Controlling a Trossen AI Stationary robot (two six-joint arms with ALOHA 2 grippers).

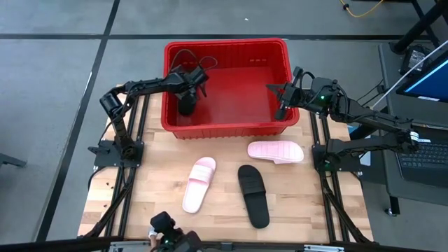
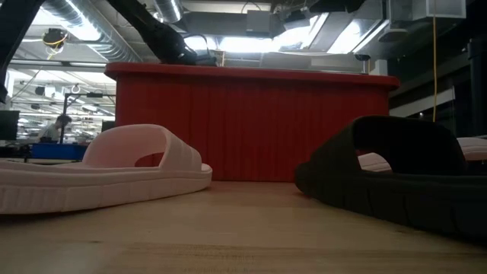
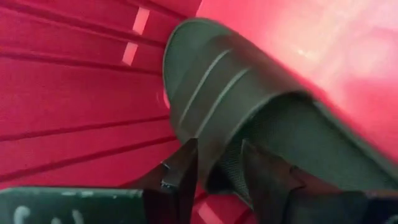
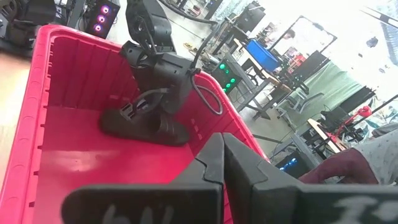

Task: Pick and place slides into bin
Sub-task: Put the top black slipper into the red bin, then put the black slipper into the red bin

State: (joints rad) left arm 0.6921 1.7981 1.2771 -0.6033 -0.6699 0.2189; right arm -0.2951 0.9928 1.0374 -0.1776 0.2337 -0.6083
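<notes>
The red bin (image 1: 224, 43) stands at the table's far side. One black slide (image 4: 146, 127) lies on the bin's floor by its left wall. My left gripper (image 1: 187, 94) reaches down into the bin and is opening at this slide (image 3: 230, 87). My right gripper (image 1: 283, 106) is shut and empty over the bin's right wall. Two pink slides (image 1: 275, 151) (image 1: 199, 183) and a second black slide (image 1: 253, 194) rest sole-down on the table in front of the bin. My left gripper straddles the black slide at the side edge of its wide strap (image 3: 214, 165), one finger (image 3: 186, 168) outside and one (image 3: 261, 180) on the footbed side. The fingers come from above, pointing down. The slide's sole lies on the bin's floor (image 4: 81, 162).
The bin's rim and ribbed walls (image 2: 251, 122) stand high around my left gripper. In the low view a pink slide (image 2: 106, 171) and the black slide (image 2: 396, 175) lie close in front. Bare wood (image 1: 315, 203) lies to the near right.
</notes>
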